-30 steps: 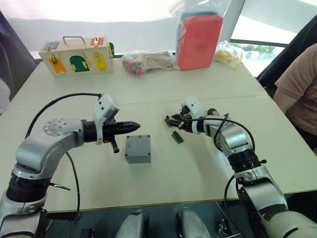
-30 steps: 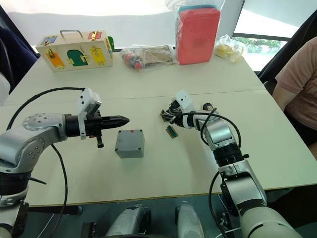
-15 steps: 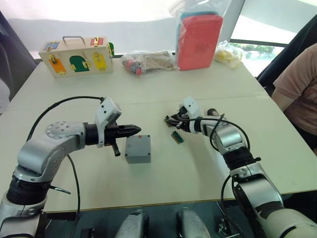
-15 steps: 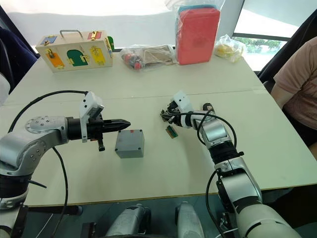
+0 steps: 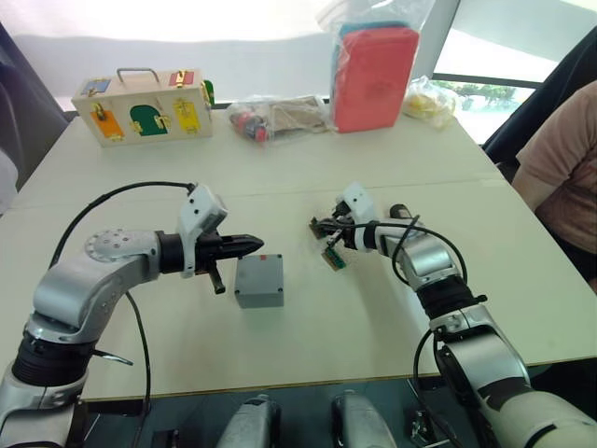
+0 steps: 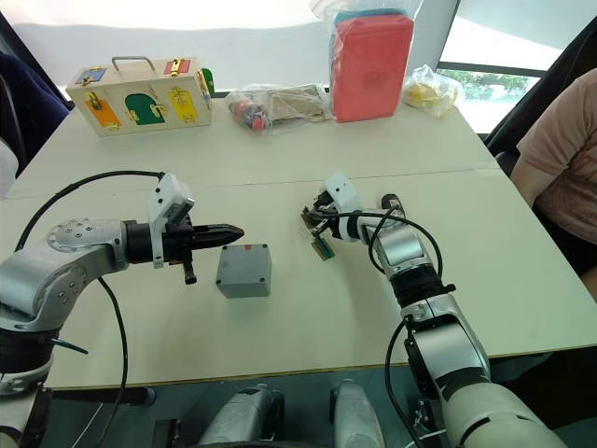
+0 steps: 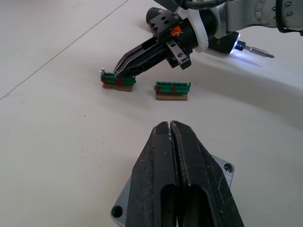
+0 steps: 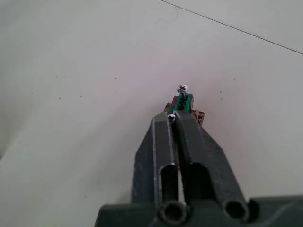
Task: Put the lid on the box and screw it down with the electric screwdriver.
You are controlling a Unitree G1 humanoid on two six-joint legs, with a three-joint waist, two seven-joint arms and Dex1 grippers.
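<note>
My left gripper, clenched empty, hovers beside the box; my right gripper pinches a screw standing in a green connector, screwdriver beside it.

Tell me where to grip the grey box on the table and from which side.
Probably from above, closing the gripper across two opposite side walls of the grey box. It sits flat on the table, its walls straight and parallel; the shut left gripper is nearest.
</note>
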